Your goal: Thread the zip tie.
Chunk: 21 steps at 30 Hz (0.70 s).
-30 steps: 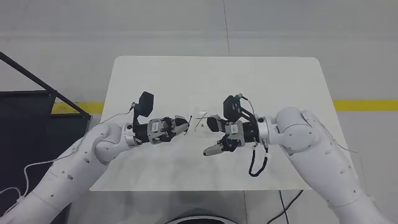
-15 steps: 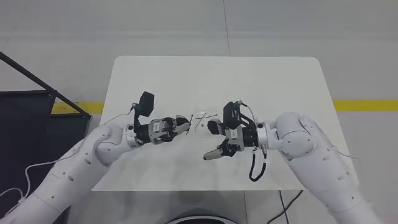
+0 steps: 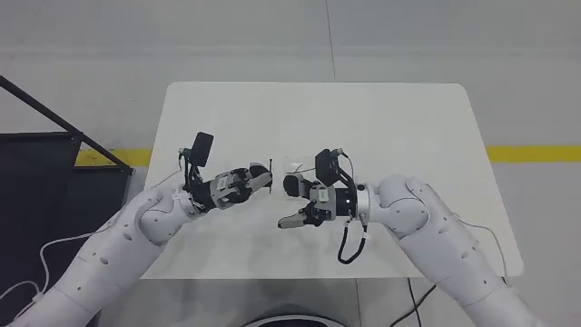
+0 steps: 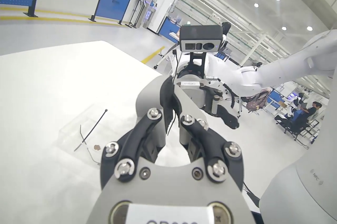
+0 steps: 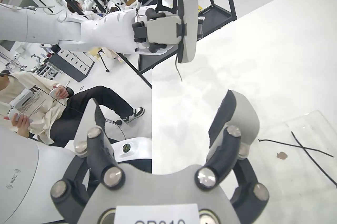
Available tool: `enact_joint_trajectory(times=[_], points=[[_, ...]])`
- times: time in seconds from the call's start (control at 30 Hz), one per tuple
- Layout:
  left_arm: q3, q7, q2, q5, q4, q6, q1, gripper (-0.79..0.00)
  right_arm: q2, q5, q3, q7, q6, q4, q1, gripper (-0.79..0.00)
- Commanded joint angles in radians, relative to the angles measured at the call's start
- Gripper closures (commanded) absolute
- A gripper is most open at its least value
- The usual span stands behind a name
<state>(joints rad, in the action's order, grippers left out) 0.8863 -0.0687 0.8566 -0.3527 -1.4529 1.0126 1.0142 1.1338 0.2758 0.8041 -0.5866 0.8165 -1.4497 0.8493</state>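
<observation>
Two grippers face each other above a white table. We see the left gripper clenched on a black zip tie. The long axis of the zip tie runs crosswise to the fingers, and its free tail pokes out from them and droops toward the table. The right gripper, just beside the left one and apart from the zip tie, is spread wide with nothing in it. Near both we note a clear tray holding two crossed black ties.
</observation>
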Motion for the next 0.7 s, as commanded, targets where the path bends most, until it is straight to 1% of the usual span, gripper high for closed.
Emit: enact_joint_trajectory(times=[0.0,0.1,0.37,0.43,0.57,0.67], points=[[0.001,0.011,0.003,0.005,-0.002,0.0,0.0,0.0,0.01,0.021,-0.016,0.031,-0.015,0.013,-0.009,-0.597],[0.003,0.027,0.008,0.012,-0.004,0.0,0.0,0.0,0.024,0.062,-0.035,0.076,-0.048,0.025,-0.019,-0.502],[0.014,0.053,0.019,0.021,0.003,0.0,0.001,0.0,0.042,0.094,-0.05,0.113,-0.063,0.047,-0.034,-0.449],[0.02,0.055,0.021,0.023,0.007,0.0,0.002,0.0,0.043,0.097,-0.046,0.115,-0.064,0.051,-0.033,-0.437],[0.032,0.061,0.024,0.026,0.008,0.0,0.006,0.0,0.042,0.101,-0.032,0.115,-0.061,0.05,-0.026,-0.382],[0.04,0.065,0.027,0.026,0.007,0.0,0.01,0.0,0.04,0.103,-0.022,0.111,-0.058,0.044,-0.019,-0.369]])
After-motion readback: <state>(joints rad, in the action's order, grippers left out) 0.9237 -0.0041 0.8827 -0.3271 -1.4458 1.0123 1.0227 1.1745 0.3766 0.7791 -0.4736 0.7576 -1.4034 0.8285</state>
